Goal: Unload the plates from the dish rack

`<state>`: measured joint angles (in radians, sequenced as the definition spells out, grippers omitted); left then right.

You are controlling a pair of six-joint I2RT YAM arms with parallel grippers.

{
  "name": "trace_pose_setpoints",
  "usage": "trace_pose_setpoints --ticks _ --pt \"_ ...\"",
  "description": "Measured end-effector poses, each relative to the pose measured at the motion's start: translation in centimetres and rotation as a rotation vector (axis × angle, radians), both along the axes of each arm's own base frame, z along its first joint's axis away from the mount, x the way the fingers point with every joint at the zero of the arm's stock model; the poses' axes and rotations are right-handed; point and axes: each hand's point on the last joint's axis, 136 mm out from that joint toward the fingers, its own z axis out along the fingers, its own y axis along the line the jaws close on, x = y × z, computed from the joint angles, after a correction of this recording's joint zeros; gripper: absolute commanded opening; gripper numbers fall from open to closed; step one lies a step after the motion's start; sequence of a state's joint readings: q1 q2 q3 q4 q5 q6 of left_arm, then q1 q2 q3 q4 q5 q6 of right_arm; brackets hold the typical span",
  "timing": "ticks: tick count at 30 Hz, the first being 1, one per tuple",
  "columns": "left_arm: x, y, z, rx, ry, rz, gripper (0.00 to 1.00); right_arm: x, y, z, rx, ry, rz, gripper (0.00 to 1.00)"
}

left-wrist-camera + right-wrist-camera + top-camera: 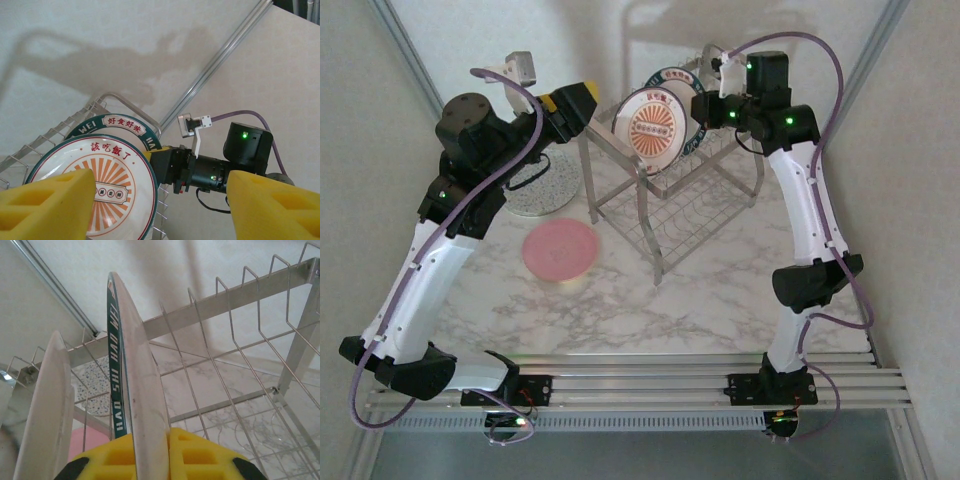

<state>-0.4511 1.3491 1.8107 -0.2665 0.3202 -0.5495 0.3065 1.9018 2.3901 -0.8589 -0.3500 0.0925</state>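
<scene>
The wire dish rack (665, 215) stands mid-table with a sunburst plate and a teal-rimmed plate upright in its upper tier. The front plate (653, 130) faces the arms, and the rear plate (672, 76) stands just behind it. My right gripper (704, 106) is shut on the rear plate's right edge. In the right wrist view this teal-rimmed plate (137, 380) runs edge-on between the yellow pads of that gripper (165, 452), with the front plate (47, 410) to its left. My left gripper (575, 103) hovers open left of the rack. Its wrist view has the front plate (100, 185) near the left pad (45, 205).
A pink plate (560, 250) lies flat on the marble table left of the rack. A speckled plate (542, 190) lies behind it, partly under my left arm. The rack's lower tier (240, 400) holds nothing. White walls close in at the back.
</scene>
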Motion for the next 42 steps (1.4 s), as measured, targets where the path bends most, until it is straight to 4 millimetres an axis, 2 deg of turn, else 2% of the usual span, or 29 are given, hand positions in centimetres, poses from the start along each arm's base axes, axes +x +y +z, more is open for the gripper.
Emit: trace_pose_setpoints --ticks 2,17,23,32,39,42 --pt "0.0 0.0 0.0 0.0 0.0 0.0 0.7 0.0 0.0 0.1 -0.007 -0.006 -0.003 0.0" --pt "0.0 0.0 -0.1 -0.002 0.003 0.0 0.7 -0.8 1.0 1.3 -0.149 -0.118 -0.054 0.0" --pt "0.1 -0.1 -0.3 0.0 0.008 -0.001 0.7 -1.9 -0.5 4.6 -0.17 -0.221 -0.122 0.0" --pt "0.1 -0.1 -0.1 -0.013 0.006 -0.004 0.7 -3.5 -4.1 10.1 -0.178 -0.375 -0.276 0.0" --pt "-0.1 -0.6 0.5 -0.047 -0.004 -0.042 0.7 -5.4 -6.3 12.7 -0.15 -0.445 -0.362 0.0" --pt "0.4 -1.5 0.2 -0.059 0.011 -0.074 0.7 -6.4 -7.2 13.9 -0.088 -0.456 -0.383 0.0"
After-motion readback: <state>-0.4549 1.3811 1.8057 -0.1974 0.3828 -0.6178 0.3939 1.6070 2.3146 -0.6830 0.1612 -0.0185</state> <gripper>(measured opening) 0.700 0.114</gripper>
